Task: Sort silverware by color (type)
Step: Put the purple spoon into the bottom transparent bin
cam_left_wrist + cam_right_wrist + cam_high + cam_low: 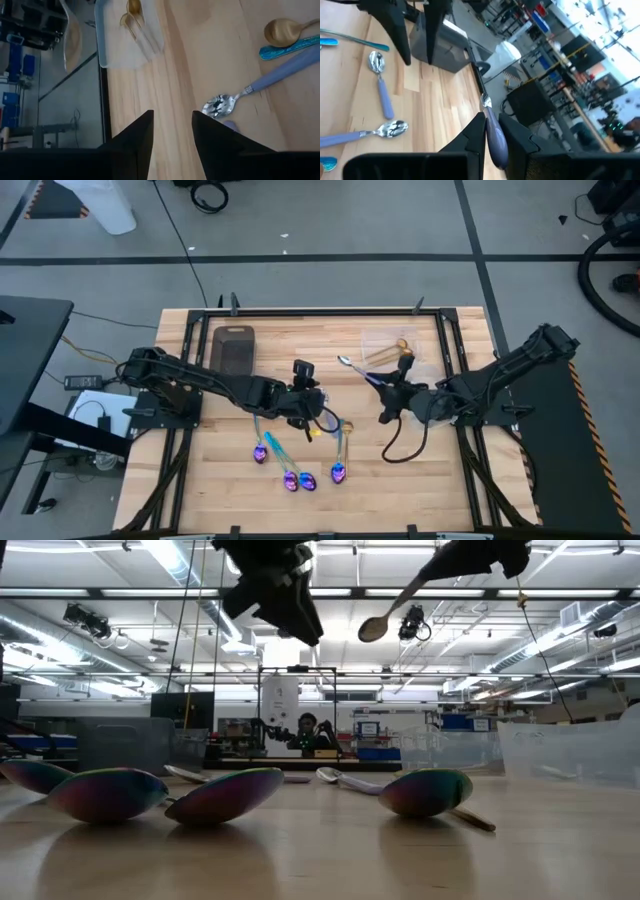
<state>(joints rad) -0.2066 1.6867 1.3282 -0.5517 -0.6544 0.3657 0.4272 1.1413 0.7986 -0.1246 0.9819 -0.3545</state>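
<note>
My right gripper (385,392) is shut on a silver spoon with a lavender handle; the spoon's bowl (345,361) points toward the table's far left, and in the low view the bowl (373,628) is high above the table. My left gripper (172,131) is open and hovers over the table's middle, touching nothing, next to a silver spoon (220,105) that lies flat. Several iridescent spoons (290,478) lie near the near edge. A gold spoon (282,31) lies on the wood. Two more silver spoons (380,85) show in the right wrist view. My right gripper pinches the silver spoon between its two fingers by the lavender handle (495,142). The handle runs along the fingers, and the neck (486,102) and bowl stick out past the fingertips. The spoon is lifted clear of the table and slants down toward its bowl.
A clear plastic container (390,350) with gold spoons (131,17) in it stands at the far right. A dark grey tray (233,348) lies at the far left. A black cable (405,445) hangs in a loop from the right arm. Bare wood lies between the tray and the container.
</note>
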